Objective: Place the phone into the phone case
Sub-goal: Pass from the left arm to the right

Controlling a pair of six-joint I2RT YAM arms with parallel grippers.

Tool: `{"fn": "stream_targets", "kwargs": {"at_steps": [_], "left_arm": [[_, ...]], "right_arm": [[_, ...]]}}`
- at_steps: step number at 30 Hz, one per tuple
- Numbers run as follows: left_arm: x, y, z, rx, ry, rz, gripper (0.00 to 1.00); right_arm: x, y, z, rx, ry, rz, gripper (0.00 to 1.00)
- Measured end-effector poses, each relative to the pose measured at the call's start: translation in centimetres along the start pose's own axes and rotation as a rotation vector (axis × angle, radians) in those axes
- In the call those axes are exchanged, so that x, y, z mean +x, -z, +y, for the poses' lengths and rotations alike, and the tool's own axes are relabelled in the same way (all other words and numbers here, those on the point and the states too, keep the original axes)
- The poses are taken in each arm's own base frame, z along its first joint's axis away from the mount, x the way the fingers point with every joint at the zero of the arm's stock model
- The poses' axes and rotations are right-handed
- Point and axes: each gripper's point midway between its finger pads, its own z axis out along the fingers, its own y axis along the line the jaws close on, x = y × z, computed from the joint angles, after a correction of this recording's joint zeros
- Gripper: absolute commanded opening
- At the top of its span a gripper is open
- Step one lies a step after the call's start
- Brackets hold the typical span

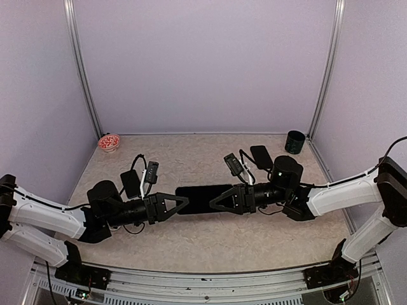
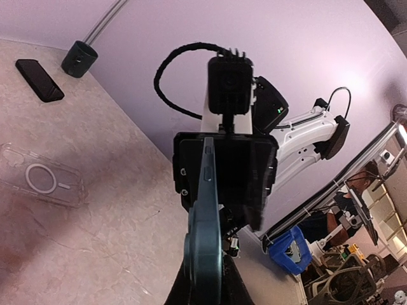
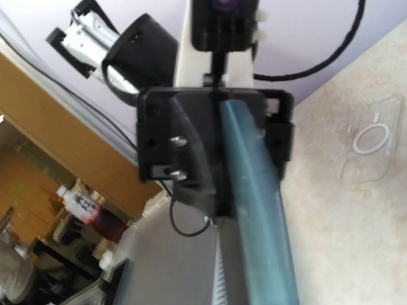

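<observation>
Top external view had my left claw and right claw facing each other well above the middle of the table. The left was clenched on one end and the right was still closing on the other end of the same dark phone, which hung flat between them. Both wrist views showed it edge-on as a blue-grey strip running from one set of fingers into the other. I could not tell whether that rim was the phone's own side or a cover already on it. A clear case lay flat on the table, apart from the phone, with a spare black phone and a dark cup beyond it. I judged the step to be a handover from my left claw to my right. Next I would need to close my right claw on the phone. My left claw would then have to let go so the other could take it.
</observation>
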Motion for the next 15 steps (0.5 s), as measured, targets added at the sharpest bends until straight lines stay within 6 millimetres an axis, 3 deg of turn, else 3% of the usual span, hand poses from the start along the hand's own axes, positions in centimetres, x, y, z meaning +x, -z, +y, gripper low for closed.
{"fn": "stream_targets", "kwargs": {"at_steps": [4,7,12,15], "left_arm": [[-0.03,0.01,-0.54,0.026,0.000,0.002,0.05],[-0.04,0.04,-0.65,0.033,0.004,0.002,0.10],[-0.24,0.01,-0.18,0.015,0.004,-0.011,0.43],[-0.62,0.05,0.27,-0.003,0.001,-0.027,0.69]], "right_arm": [[0.04,-0.02,-0.61,0.011,-0.020,-0.004,0.00],[0.12,0.00,-0.67,0.005,-0.023,0.001,0.00],[0.24,-0.04,-0.63,0.002,-0.024,0.005,0.00],[0.31,-0.05,-0.63,0.002,-0.024,0.008,0.00]]}}
